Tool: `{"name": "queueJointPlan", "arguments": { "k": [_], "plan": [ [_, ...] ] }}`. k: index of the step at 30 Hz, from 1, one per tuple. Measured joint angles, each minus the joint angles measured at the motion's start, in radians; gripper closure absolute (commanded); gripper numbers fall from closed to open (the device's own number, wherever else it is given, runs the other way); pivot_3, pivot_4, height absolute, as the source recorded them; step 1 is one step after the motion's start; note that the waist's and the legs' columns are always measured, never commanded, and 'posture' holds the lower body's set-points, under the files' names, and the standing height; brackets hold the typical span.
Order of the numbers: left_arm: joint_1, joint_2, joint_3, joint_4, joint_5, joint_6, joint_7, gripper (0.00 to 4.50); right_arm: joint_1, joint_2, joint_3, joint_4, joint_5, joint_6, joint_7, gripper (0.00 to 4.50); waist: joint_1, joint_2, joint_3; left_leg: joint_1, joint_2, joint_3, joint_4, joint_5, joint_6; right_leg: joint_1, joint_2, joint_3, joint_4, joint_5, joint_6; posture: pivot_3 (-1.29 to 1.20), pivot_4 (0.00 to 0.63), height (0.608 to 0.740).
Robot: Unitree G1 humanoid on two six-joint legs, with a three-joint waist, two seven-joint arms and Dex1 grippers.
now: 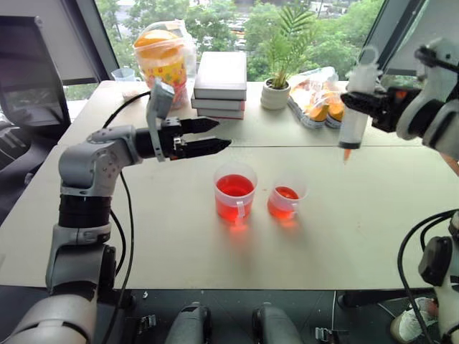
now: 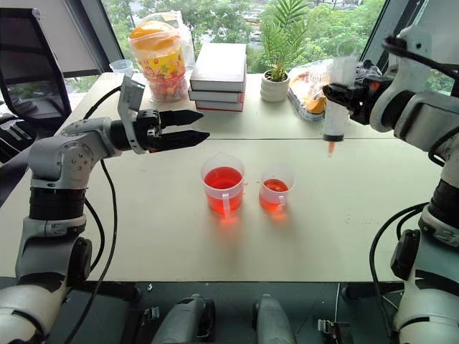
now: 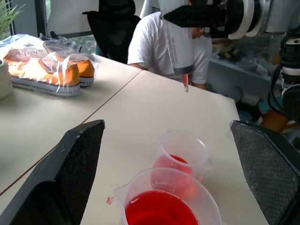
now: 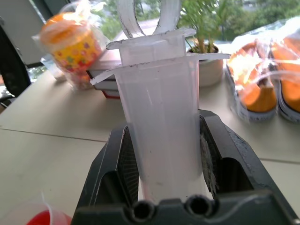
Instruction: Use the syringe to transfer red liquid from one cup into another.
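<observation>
Both cups (image 1: 235, 192) hold red liquid (image 1: 234, 185); right gripper (image 1: 369, 102) pinches the emptied-looking syringe (image 1: 354, 107) aloft, left gripper (image 1: 208, 136) spread

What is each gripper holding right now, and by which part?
The right gripper clamps the syringe around its barrel, tip pointing down. The left gripper is open and holds nothing.

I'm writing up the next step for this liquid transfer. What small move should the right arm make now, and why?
Probably lower the right gripper to the table right of the cups and release the syringe. It holds the syringe upright, tip down, well off to the side of both cups, and the plunger looks pushed in, so it seems already used and emptied.
</observation>
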Motion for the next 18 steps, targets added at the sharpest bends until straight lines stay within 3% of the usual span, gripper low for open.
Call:
{"name": "queueJointPlan", "arguments": {
  "k": [9, 15, 18],
  "plan": [
    [0.046, 0.013, 0.001, -0.058, -0.023, 0.003, 0.06, 0.08, 0.062, -0.077, 0.345, 0.356, -0.22, 0.058, 0.169, 3.1, -0.002, 0.0, 0.0, 0.0, 0.0, 0.001, 0.0, 0.0, 0.0, 0.0, 0.002, -0.001, 0.0, 0.0, 0.0, 0.0, 0.15, 0.74],
    [0.07, 0.033, 0.009, -0.103, -0.05, 0.013, 0.097, 0.08, 0.021, -0.06, 0.417, 0.547, -0.335, 0.03, 0.252, 3.1, -0.005, 0.0, 0.0, 0.0, 0.0, 0.001, 0.0, 0.0, 0.0, -0.001, 0.004, 0.0, 0.0, 0.0, 0.0, 0.0, 0.15, 0.74],
    [0.089, 0.043, 0.01, -0.122, -0.068, 0.025, 0.108, 0.0, 0.003, -0.042, 0.417, 0.587, -0.372, 0.023, 0.276, 1.67, -0.004, 0.0, 0.0, 0.0, 0.0, 0.001, 0.0, 0.0, 0.0, -0.001, 0.004, 0.0, 0.0, 0.0, 0.0, 0.0, 0.15, 0.74]
  ]
}}
